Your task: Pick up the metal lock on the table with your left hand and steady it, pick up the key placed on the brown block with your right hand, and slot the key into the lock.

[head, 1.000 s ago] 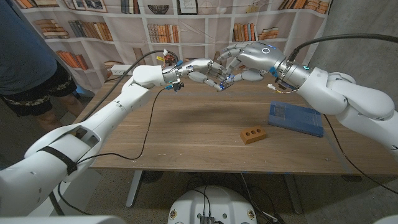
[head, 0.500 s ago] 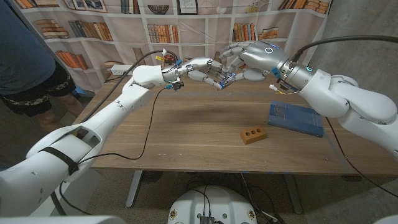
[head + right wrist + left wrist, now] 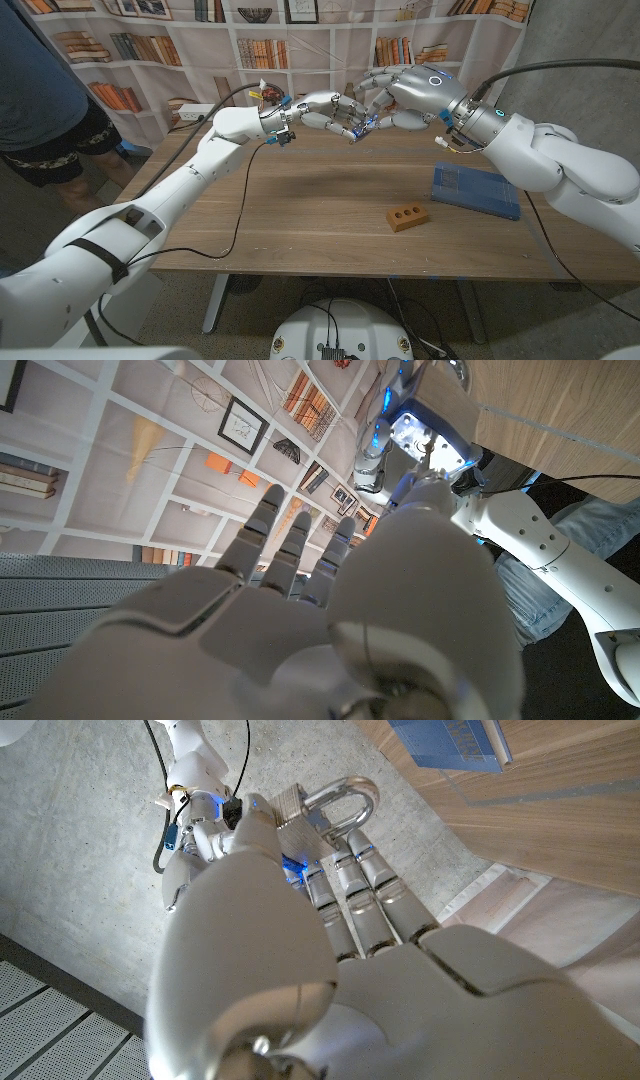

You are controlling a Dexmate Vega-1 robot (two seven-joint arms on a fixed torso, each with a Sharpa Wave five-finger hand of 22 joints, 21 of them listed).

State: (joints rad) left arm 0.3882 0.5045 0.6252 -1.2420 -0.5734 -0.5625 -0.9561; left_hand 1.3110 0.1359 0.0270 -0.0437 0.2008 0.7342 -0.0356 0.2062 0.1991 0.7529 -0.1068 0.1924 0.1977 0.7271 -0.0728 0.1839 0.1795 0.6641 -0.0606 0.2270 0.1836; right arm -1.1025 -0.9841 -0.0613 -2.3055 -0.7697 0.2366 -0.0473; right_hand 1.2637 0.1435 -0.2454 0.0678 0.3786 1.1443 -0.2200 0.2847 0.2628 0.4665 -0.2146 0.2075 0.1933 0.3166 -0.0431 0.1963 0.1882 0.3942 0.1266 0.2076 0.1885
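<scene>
High above the table's far side, my left hand [image 3: 325, 107] grips the metal lock [image 3: 357, 126]. In the left wrist view its fingers wrap the lock [image 3: 300, 805] and the silver shackle sticks out past them. My right hand [image 3: 410, 93] meets it from the other side, pinching the small key [image 3: 367, 121] between thumb and a finger. The key's dark head [image 3: 233, 813] sits right against the lock body. In the right wrist view the lock's shiny face [image 3: 425, 432] lies just beyond my right thumb. Whether the key is inside the lock is hidden. The brown block [image 3: 407, 216] lies bare on the table.
A flat blue box [image 3: 476, 190] lies on the table's right side, near the brown block. A black cable [image 3: 236, 215] hangs from my left arm over the table's left part. A person [image 3: 45, 90] stands at the far left.
Both hands stay joined at the lock. My right hand has stayed almost still against the left hand's fingers.
</scene>
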